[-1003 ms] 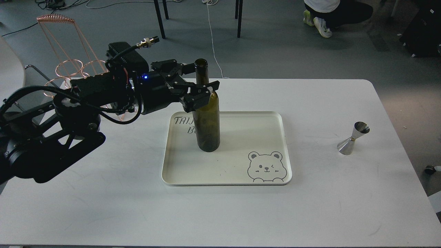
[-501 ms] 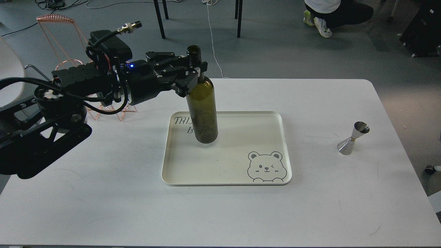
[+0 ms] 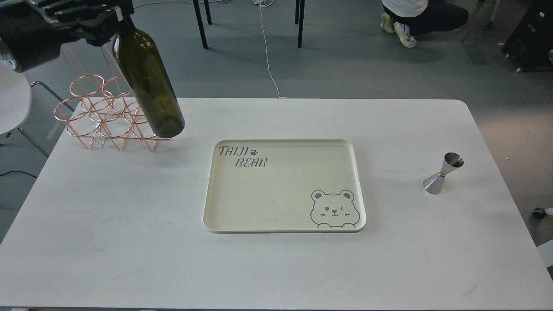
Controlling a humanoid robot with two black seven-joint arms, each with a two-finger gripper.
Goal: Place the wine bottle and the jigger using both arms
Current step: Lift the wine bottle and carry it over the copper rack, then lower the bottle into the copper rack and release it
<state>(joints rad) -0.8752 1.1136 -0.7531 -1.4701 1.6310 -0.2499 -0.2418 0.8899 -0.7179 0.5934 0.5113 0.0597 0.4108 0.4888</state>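
The dark olive-green wine bottle (image 3: 149, 86) hangs tilted in the air at the upper left, its base over the copper wire rack (image 3: 103, 116). My left gripper (image 3: 113, 12) is shut on the bottle's neck at the top edge of the view; the neck's top is out of view. The silver jigger (image 3: 443, 173) stands upright on the white table (image 3: 129, 242) at the right. My right arm is not in view.
A cream tray (image 3: 283, 224) with a bear drawing and "TAIJI BEAR" lettering lies in the table's middle, with nothing on it. A white chair (image 3: 13, 103) stands off the table's left. Chair legs, cables and a crouching person are on the floor behind.
My left gripper lifted the wine bottle off the tray and carried it up and to the left, over the wire rack. The bottle now tilts. The jigger has not moved.
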